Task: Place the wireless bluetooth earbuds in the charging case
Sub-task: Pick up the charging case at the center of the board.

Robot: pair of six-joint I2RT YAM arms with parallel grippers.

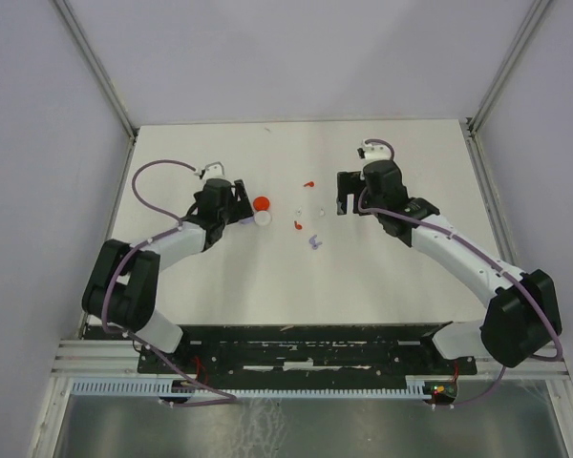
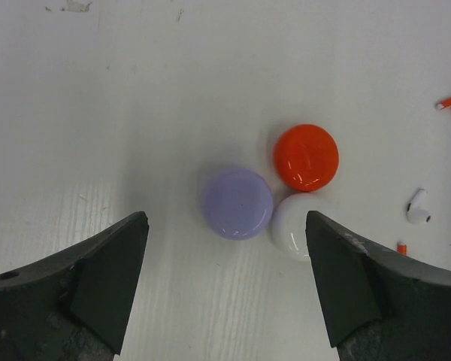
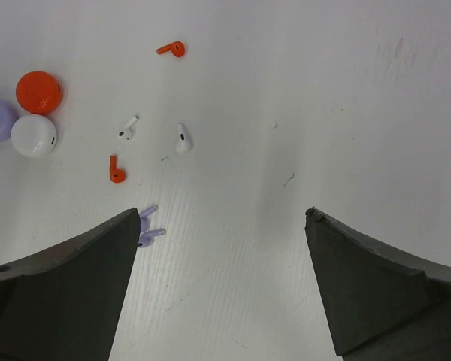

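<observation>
Earbuds (image 3: 183, 140) loose, stems diff. directions

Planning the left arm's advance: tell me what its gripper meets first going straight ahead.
Probably the lavender round case, almost centred ahead of the open left gripper; the white case lies right of that line. The gripper is raised above the table; its exact height is unclear.

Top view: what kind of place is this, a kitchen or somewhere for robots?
Most likely a robot lab test cell: a left arm and right arm bolted to a white table, plain walls on a metal frame, and tiny earbuds beside round cases.
</observation>
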